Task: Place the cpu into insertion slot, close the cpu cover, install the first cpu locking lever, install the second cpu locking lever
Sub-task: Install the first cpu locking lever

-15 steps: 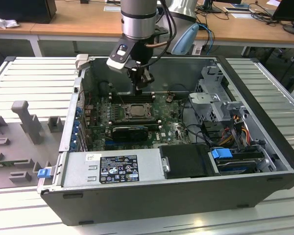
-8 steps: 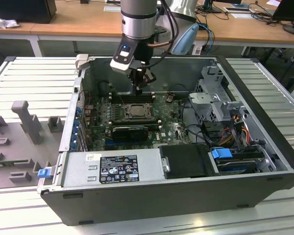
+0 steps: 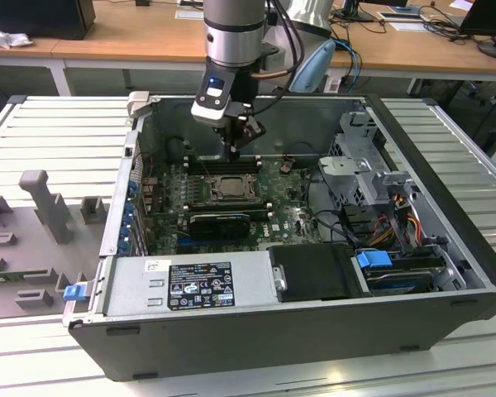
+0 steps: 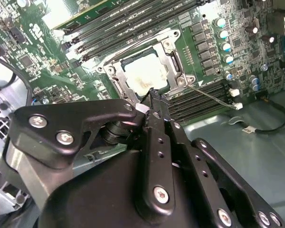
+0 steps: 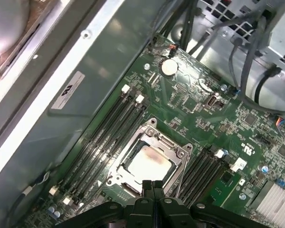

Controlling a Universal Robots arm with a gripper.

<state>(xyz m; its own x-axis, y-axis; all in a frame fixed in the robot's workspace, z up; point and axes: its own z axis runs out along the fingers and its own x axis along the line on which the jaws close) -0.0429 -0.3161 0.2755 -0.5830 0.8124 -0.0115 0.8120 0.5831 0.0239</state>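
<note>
Occupying the middle of the slatted table, the open computer case lies on its side with the motherboard exposed. The arm reaches down near the case's far wall. Its hand hangs close over the insertion slot, fingers pressed together (nothing between them). In the first wrist view the cpu sits in the slot beneath the closed cpu cover. A thin locking lever runs out from the cover's corner across the memory slots.

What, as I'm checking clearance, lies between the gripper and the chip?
In the first wrist view, just the near bar of the metal cover lies between gripper and chip.
</note>
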